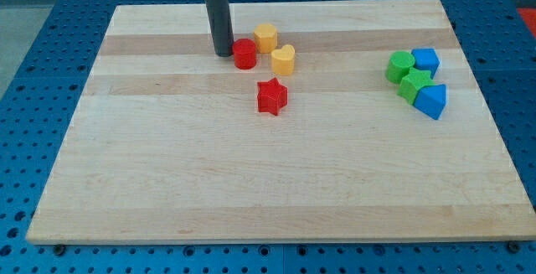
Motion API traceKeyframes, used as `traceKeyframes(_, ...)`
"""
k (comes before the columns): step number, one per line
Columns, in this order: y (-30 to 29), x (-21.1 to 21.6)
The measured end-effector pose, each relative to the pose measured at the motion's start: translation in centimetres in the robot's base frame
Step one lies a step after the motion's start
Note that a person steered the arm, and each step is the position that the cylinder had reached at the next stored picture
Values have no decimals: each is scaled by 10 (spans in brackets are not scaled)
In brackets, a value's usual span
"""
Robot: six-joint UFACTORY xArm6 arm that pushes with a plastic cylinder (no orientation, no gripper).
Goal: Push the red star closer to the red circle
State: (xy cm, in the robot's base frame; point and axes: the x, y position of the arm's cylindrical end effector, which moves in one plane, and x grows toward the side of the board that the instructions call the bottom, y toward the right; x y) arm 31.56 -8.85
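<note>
The red star (271, 96) lies on the wooden board (167, 173), a little above the middle. The red circle (244, 54) stands up and to the left of it, with a small gap between them. My tip (223, 53) rests on the board just left of the red circle, close to it or touching it. The rod rises straight up from there to the view's top.
A yellow hexagon (265, 36) and a yellow heart (283, 59) sit just right of the red circle. At the view's right are two green blocks (400, 65) (414, 84) and two blue blocks (425, 59) (432, 100) in a cluster.
</note>
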Motion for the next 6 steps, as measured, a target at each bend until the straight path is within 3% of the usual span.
traceKeyframes(3,-21,4)
traceKeyframes(6,-44,146)
